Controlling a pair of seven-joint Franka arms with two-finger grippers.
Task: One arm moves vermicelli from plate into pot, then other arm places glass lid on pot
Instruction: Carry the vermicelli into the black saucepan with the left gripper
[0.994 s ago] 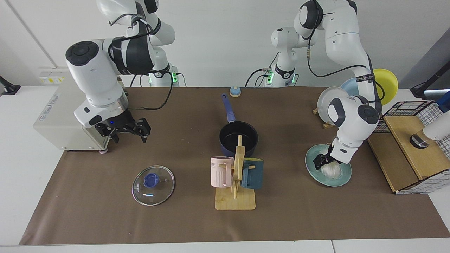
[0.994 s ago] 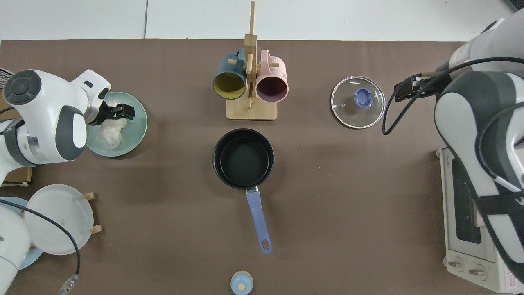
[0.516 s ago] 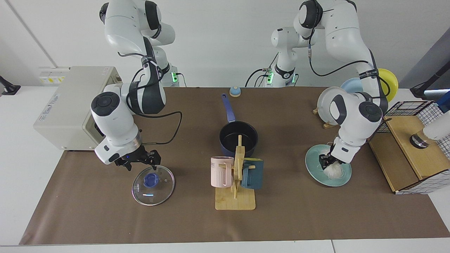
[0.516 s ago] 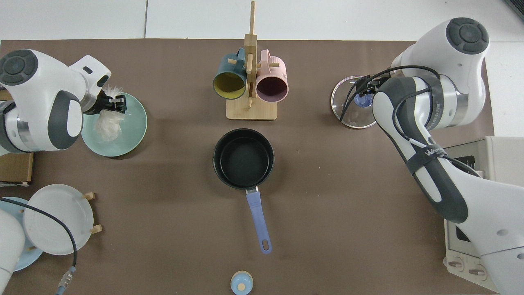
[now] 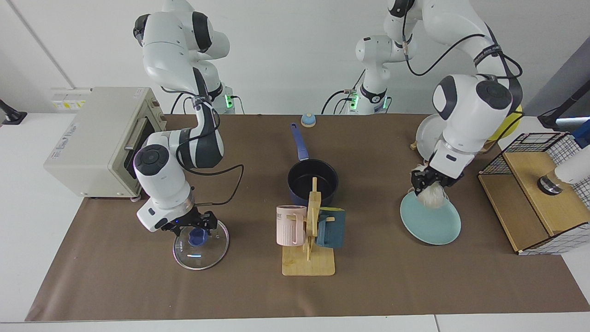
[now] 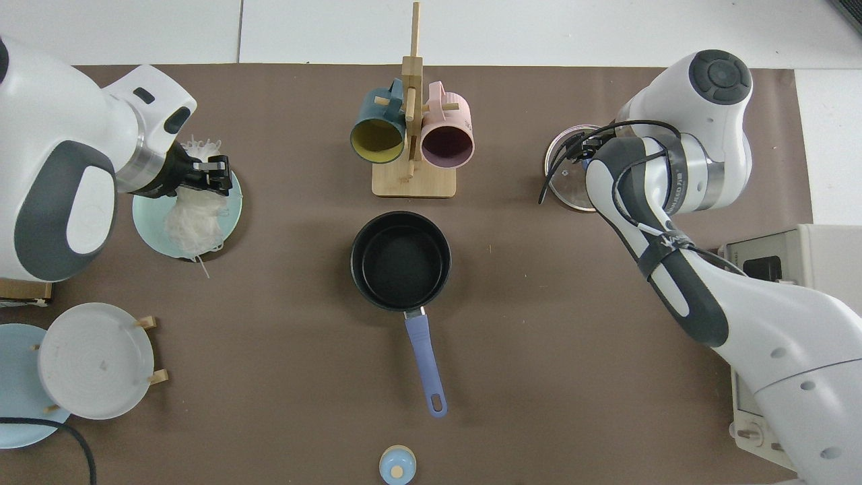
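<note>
While the vermicelli (image 5: 432,197) hangs in the air just above the back edge of the teal plate (image 5: 433,226), the left gripper (image 5: 429,182) is pinched tight on the top of the white bundle. From above, loose strands trail down past the plate's rim, and one thin strand hangs lower than the rest. The plate itself looks bare now.

The pot (image 5: 313,182) sits in the middle of the brown mat, well apart from the plate, with its black inside empty and its long blue handle pointing toward the robots. Just in front of it stands a wooden mug rack (image 5: 309,235) with a pink mug (image 5: 290,225) and a dark teal mug (image 5: 332,228).

To do this step well, I think the arm should lift the noodles high enough that the dangling strands clear the pot's rim, carry them slowly so nothing drops off, and let go only when the bundle is right over the middle of the pot. It should also keep away from the mug rack.

On the other side, the right gripper (image 5: 197,224) is low over the glass lid (image 5: 201,243), right at the blue knob. Its fingers have not closed on the knob yet. The lid lies flat on the mat.
</note>
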